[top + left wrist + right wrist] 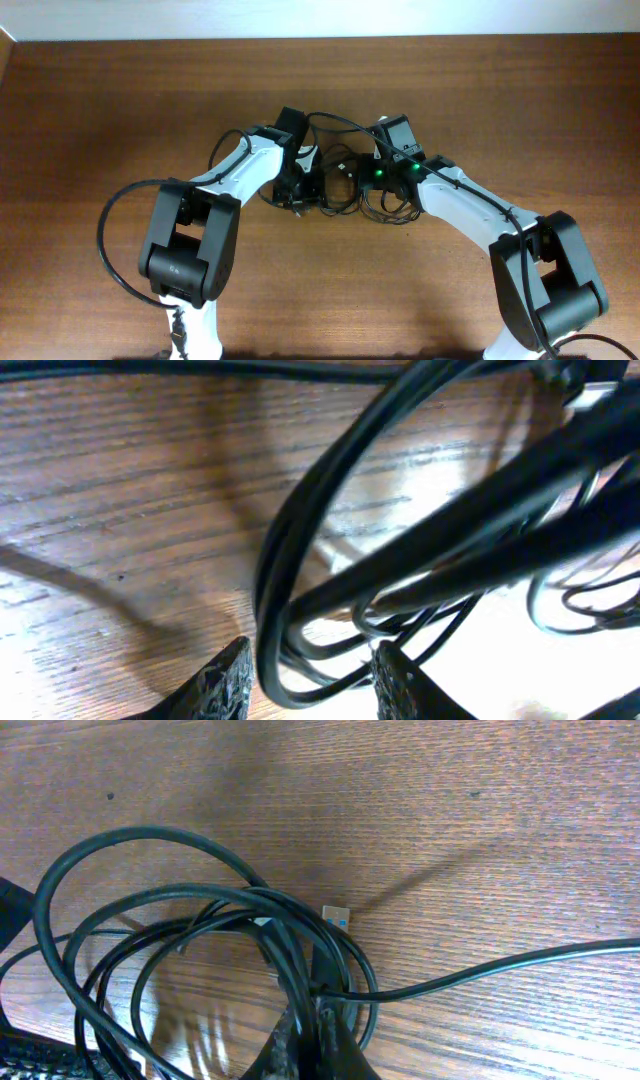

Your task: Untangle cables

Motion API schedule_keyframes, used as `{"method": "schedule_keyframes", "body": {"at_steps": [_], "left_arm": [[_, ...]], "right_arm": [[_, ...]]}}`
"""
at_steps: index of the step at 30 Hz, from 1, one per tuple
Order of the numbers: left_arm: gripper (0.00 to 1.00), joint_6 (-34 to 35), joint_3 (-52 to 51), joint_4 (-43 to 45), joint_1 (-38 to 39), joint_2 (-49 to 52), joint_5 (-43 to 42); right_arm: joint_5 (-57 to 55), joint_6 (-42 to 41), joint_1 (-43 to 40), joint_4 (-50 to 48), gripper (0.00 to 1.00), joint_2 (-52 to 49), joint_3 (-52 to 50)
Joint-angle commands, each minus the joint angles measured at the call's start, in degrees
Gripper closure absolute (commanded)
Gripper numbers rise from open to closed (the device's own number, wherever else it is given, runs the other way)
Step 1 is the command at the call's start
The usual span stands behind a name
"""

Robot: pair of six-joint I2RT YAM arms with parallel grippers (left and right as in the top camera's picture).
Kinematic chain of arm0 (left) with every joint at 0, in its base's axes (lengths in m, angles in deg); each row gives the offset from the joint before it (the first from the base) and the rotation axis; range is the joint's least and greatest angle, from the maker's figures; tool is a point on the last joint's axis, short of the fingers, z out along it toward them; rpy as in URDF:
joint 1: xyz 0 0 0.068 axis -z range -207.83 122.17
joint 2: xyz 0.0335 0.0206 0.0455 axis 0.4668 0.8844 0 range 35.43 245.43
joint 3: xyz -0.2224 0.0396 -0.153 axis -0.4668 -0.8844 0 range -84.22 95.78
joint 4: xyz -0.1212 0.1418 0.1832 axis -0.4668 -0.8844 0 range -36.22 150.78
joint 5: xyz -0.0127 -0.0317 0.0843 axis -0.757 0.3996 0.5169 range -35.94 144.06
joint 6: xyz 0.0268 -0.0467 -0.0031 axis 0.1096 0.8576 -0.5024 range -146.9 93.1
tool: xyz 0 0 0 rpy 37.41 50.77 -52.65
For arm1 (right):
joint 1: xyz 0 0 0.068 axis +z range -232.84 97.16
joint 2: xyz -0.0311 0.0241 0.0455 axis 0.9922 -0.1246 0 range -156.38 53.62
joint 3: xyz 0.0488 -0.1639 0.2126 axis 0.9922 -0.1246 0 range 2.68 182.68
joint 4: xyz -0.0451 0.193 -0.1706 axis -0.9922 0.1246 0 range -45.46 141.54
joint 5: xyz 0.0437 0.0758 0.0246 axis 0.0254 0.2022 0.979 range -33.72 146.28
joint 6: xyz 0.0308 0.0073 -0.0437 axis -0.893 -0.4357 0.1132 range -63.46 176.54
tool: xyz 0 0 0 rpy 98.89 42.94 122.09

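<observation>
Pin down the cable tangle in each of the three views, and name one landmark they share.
Overhead: the cable tangle sits mid-table, between the two arms' front ends.
Left wrist: the tangle fills the centre and right in thick, close-up loops.
Right wrist: the tangle loops across the left and centre, down to the bottom edge.
Shared landmark: the wood-grain table under the tangle in all three.
</observation>
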Motion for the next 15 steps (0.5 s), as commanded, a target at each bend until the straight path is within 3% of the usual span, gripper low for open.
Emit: {"method": "schedule_keyframes", "body": {"at_steps": [1,5,8,11,15], "left_arm": [[0.62,6.58,-1.03,2.95,0.52,0.63,-1.05],[0.75,9.27,-3.96,7.96,1.09,0.63,-0.76],[0.77,9.27,-5.11,8.13,1.57,0.63,1.99],[0.9,8.76,-6.4,7.87,1.55,0.63,3.8],[0.92,8.76,-6.84,6.67,1.55,0.63,5.38]], "right_arm": [[-0.02,-0.26,0.2,-0.04,0.96,-0.39,-0.28],[-0.04,-0.26,0.31,0.28,0.96,-0.39,-0.31],[-0.04,-0.24,0.31,0.28,0.96,-0.39,-0.28],[-0.04,-0.26,0.31,0.28,0.96,-0.39,-0.28],[-0.04,-0.24,0.31,0.28,0.96,-0.39,-0.31]]}}
